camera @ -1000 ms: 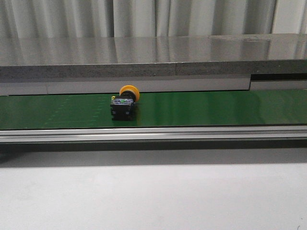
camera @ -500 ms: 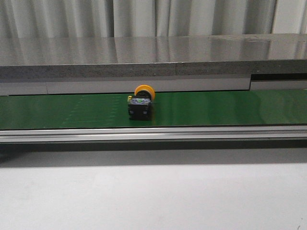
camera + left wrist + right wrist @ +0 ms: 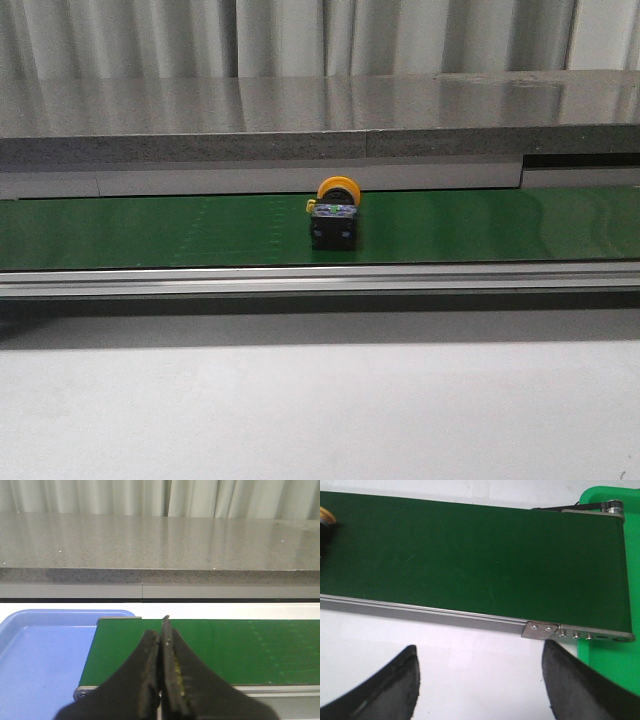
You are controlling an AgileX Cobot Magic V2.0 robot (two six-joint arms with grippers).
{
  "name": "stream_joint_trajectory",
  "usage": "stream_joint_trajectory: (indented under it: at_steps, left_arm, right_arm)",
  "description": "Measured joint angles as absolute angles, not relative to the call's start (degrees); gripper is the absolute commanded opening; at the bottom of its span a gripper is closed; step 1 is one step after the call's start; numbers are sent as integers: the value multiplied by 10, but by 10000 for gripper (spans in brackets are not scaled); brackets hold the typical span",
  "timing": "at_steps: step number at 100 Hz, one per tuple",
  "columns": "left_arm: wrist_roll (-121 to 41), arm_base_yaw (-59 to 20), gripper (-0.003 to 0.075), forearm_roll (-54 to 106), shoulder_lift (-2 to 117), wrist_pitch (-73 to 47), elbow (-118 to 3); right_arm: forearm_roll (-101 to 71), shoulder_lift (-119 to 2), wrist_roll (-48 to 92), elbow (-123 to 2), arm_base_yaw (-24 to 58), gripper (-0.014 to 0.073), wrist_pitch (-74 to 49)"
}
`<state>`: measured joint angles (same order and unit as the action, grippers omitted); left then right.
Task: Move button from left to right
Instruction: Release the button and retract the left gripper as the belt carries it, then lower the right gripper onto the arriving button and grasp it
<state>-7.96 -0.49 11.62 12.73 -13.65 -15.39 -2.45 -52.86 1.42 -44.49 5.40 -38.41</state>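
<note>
Front view: the button (image 3: 333,218) lies on its side on the green belt (image 3: 150,232), about midway along the visible stretch and between its near and far edges. Its yellow cap faces the far edge and its black body faces the camera. A silver rail (image 3: 320,278) runs along the belt's near edge, and a grey ledge (image 3: 300,120) stands behind the far edge. Neither arm shows here.

Left wrist view: the left gripper (image 3: 161,645) has its fingers pressed together with nothing between them, over the near edge of the belt's left end. A blue tray (image 3: 40,650) sits just beside that end.

Right wrist view: the right gripper (image 3: 480,680) has its fingers spread wide and empty, over the white surface just short of the rail. A green bin (image 3: 615,650) sits at the belt's right end. The button's cap peeks in at the frame's edge.
</note>
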Motion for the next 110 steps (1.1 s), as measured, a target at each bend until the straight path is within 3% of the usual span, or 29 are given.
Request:
stream_joint_trajectory:
  at_steps: [38, 110]
  left_arm:
    - [-80, -5, -20, 116, 127, -135, -154]
    - [-80, -5, -20, 116, 127, -134, -154]
  right_arm:
    - [-112, -561, 13, -455, 54, 574, -323]
    - [-137, -847, 14, -596, 140, 574, -310]
